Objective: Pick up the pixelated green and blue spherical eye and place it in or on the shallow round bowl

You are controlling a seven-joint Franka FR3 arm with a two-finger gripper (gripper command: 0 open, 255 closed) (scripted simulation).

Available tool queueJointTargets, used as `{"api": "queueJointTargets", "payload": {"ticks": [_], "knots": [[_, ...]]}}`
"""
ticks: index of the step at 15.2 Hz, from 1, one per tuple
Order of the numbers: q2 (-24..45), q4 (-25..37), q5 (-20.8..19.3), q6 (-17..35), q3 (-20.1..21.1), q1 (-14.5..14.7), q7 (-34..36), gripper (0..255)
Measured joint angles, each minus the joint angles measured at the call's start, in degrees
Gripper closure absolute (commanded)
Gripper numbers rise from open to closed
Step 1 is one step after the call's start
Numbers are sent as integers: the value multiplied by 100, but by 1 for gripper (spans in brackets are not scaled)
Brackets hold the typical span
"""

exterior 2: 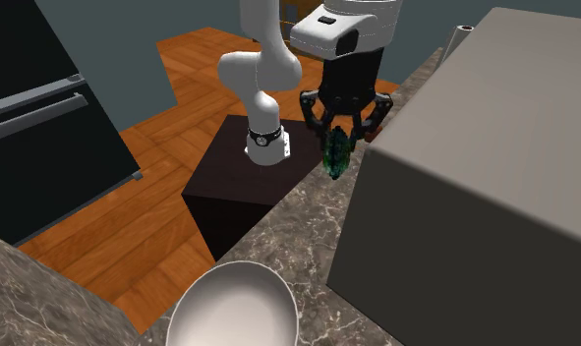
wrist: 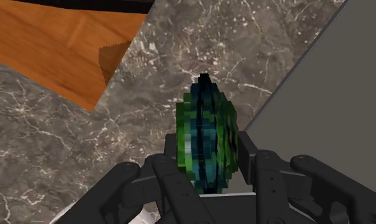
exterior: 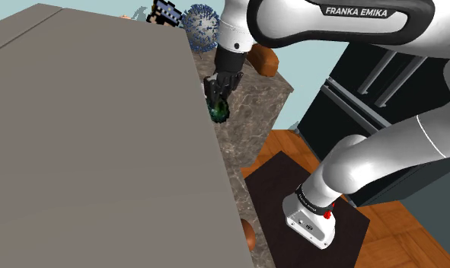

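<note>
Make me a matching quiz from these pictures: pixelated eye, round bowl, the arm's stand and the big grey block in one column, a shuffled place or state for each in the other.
1 pixelated eye
2 round bowl
3 stand
4 grey block

a on the wooden floor
b clasped in the hand
c empty, on the counter
d plain-sided, close beside the hand

Pairs: 1-b, 2-c, 3-a, 4-d

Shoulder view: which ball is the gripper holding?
The green pixelated ball, clasped in the gripper; the spiky blue ball sits apart at that view's top.
</note>
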Motion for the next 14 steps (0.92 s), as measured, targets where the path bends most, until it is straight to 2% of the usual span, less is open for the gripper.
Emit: {"api": "queueJointTargets", "payload": {"ticks": [3, 14], "knots": [[410, 319, -198, 51, -132, -182, -210, 255], [2329, 2293, -950, -132, -467, -689, -756, 255]]}}
